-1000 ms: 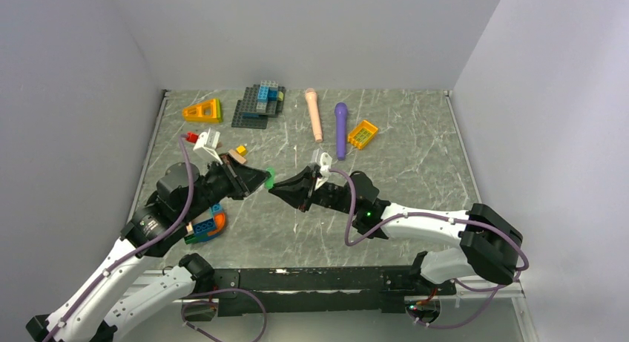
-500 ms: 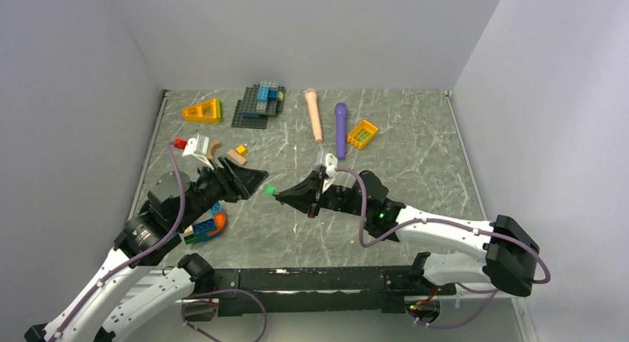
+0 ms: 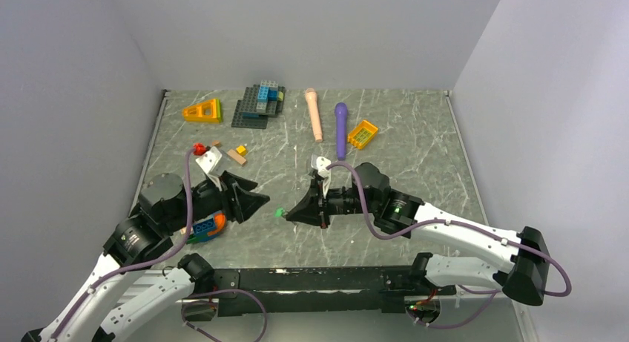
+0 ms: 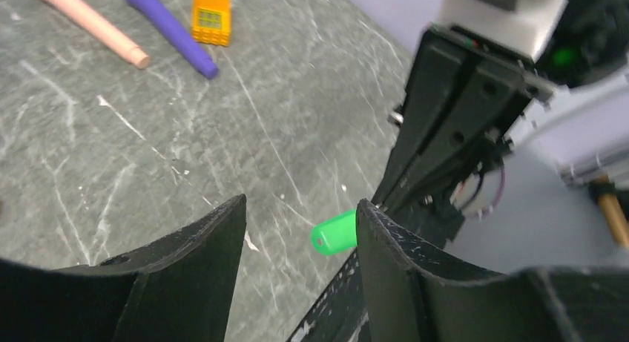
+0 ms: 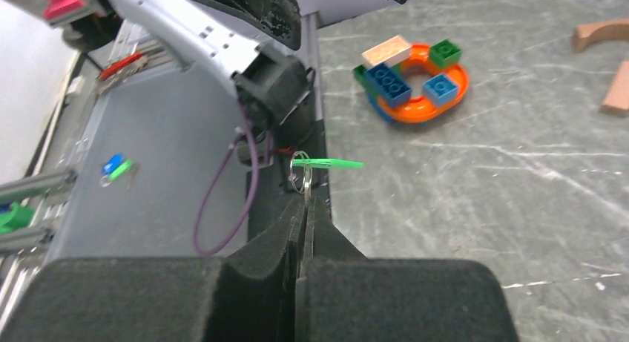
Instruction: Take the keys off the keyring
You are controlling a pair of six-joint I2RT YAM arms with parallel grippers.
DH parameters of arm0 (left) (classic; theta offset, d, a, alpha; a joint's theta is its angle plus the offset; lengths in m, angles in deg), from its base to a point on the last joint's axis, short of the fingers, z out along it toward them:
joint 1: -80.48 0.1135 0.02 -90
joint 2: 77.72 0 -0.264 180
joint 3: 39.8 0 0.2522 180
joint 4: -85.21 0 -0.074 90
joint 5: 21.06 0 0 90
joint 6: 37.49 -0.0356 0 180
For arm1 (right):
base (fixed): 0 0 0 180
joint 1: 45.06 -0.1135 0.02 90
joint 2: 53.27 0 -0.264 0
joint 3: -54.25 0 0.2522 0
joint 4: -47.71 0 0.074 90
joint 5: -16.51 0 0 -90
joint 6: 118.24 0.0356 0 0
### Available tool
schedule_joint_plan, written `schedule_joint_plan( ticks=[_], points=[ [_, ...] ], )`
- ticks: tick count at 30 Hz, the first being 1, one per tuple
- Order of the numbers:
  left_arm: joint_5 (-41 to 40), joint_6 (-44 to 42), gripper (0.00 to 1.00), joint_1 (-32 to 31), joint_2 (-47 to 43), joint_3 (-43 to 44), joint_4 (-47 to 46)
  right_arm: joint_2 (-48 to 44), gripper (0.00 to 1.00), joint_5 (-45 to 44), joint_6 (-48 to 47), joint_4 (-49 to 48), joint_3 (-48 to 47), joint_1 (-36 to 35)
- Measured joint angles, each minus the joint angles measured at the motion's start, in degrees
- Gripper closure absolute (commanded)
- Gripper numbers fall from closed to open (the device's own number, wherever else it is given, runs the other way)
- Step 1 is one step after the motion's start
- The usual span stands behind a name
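Note:
My right gripper [image 5: 305, 201] is shut on a small metal keyring [image 5: 302, 180]. One green key [image 5: 334, 163] still hangs from the ring and sticks out sideways. In the top view the green key [image 3: 280, 213] sits just off the right gripper's tip [image 3: 289, 215], high over the near part of the table. My left gripper [image 3: 258, 200] stands open a short way to the left, apart from the key. In the left wrist view the green key [image 4: 335, 231] shows beyond the open left gripper [image 4: 300, 203], close to the right-hand finger [image 4: 386, 238], with nothing between the fingers.
An orange ring of toy bricks [image 3: 208, 227] lies under the left arm. Wooden blocks [image 3: 237, 155] lie behind it. At the back are an orange wedge [image 3: 203, 110], a brick plate [image 3: 259, 104], a pink marker [image 3: 314, 113], a purple marker [image 3: 340, 129] and a yellow toy [image 3: 362, 133].
The left gripper has let go of the green key, opened and moved a little toward the table's front edge. The right gripper has carried the ring and key nearer the table's front edge.

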Motion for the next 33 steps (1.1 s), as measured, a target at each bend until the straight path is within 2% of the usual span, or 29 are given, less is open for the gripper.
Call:
schedule_joint_plan(
  ticks=[6, 12, 20, 33],
  points=[
    [10.7, -8.7, 0.42, 0.0, -0.3, 2.3, 4.7, -1.2, 1.0, 6.6, 0.4, 8.4, -3.4, 0.0],
    [18.8, -13.3, 0.45, 0.0, -1.5, 2.8, 7.0, -1.4, 1.0, 10.6, 0.6, 13.6, -6.2, 0.0],
    [26.1, -15.0, 0.47, 0.0, 0.2, 4.0, 6.9, -1.3, 1.0, 12.2, -0.1, 18.9, -8.8, 0.0],
    [34.0, -16.2, 0.5, 0.0, 8.5, 5.5, 6.8, -0.7, 1.0, 11.7, -1.2, 22.4, -9.9, 0.0]
  ],
)
